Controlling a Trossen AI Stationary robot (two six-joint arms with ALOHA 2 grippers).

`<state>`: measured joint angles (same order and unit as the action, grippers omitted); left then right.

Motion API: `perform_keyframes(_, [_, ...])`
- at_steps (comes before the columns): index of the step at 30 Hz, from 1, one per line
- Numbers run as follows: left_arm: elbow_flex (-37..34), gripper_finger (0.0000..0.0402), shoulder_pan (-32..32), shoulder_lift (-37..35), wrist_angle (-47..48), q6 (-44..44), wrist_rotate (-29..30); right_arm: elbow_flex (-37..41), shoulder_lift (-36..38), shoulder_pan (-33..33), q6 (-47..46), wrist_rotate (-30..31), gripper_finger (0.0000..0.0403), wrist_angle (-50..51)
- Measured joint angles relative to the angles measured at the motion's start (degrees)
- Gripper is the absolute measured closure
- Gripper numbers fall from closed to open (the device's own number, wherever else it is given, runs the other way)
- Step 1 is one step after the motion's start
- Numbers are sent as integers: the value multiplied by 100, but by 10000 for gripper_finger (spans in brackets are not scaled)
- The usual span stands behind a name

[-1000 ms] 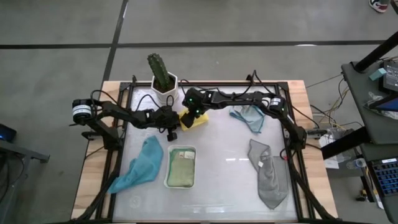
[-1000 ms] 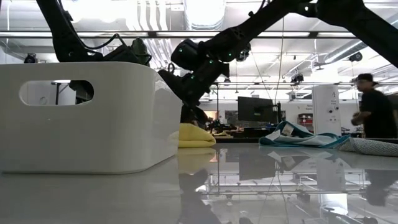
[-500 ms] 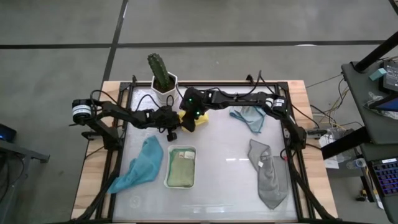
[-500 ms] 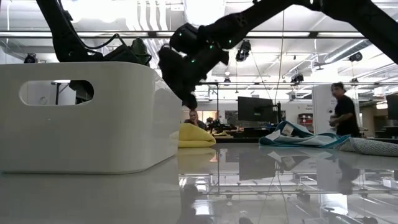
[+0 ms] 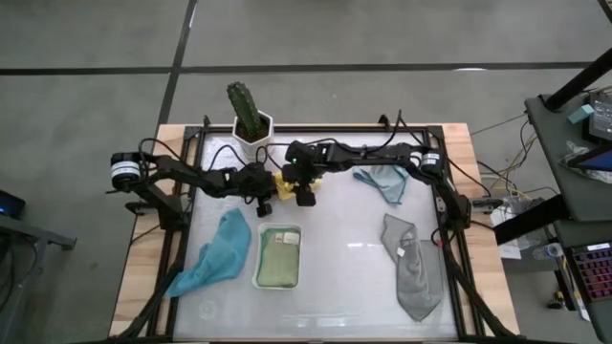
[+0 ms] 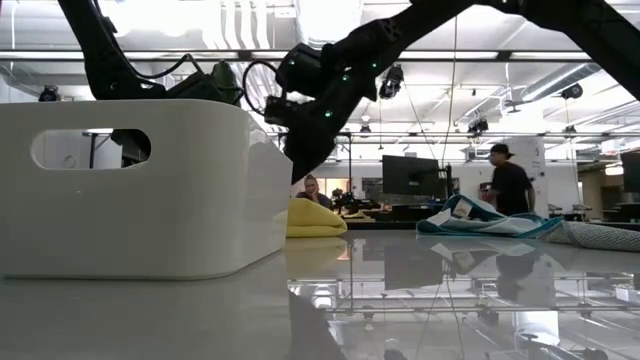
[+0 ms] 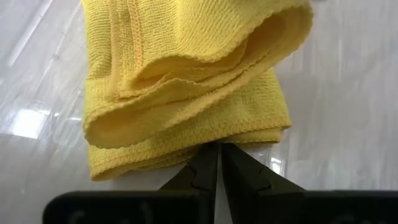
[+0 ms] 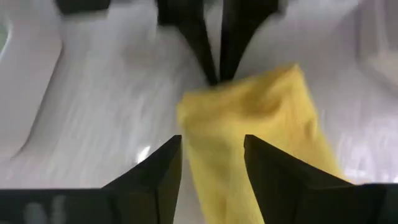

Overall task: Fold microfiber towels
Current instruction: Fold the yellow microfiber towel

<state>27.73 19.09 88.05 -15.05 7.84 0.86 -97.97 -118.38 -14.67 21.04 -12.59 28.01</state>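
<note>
A yellow microfiber towel (image 7: 186, 87), looped and nubbly with stitched hems, lies folded in soft thick layers on a glossy white tabletop (image 5: 344, 258). It sits just in front of a potted cactus (image 5: 251, 119) in a faceted white pot. The left hand (image 7: 219, 163) rests at the towel's near edge, its two dark pointed fingers pressed together and holding nothing. The right hand (image 8: 212, 155) hovers over the towel from the opposite side, its blocky dark fingers parted with the yellow cloth showing between them, not gripping it.

In front of the cactus, nearer the tabletop's middle, stands a white rectangular tray (image 5: 258, 272) holding a folded pale green towel (image 5: 278, 258). A crumpled teal towel (image 5: 218, 250) lies left of the tray. A light blue towel (image 5: 384, 181) is bunched to the right of the cactus, and a long rumpled grey towel (image 5: 413, 269) lies right of the tray. In the low view the tray's smooth wall hides part of the yellow towel. People stand in the room behind.
</note>
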Motion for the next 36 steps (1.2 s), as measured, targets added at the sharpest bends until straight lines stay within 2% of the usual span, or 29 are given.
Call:
perform_keyframes(5, [0, 393, 0, 0, 0, 2, 0, 252, -20, 23, 56, 69, 274, -523])
perform_keyframes(11, [-2, 393, 0, 0, 0, 1, -2, 322, -20, 44, 60, 65, 368, -616])
perform_keyframes(13, [-2, 393, 0, 0, -2, 2, -2, 354, -21, 49, 47, 64, 387, -605])
perform_keyframes(22, [-2, 393, 0, 0, -4, 2, -2, 321, -2, 57, -805, 72, 393, -1077])
perform_keyframes(36, [-9, 393, -2, -9, -18, -4, -11, 375, -368, 317, -993, 62, 393, -1457])
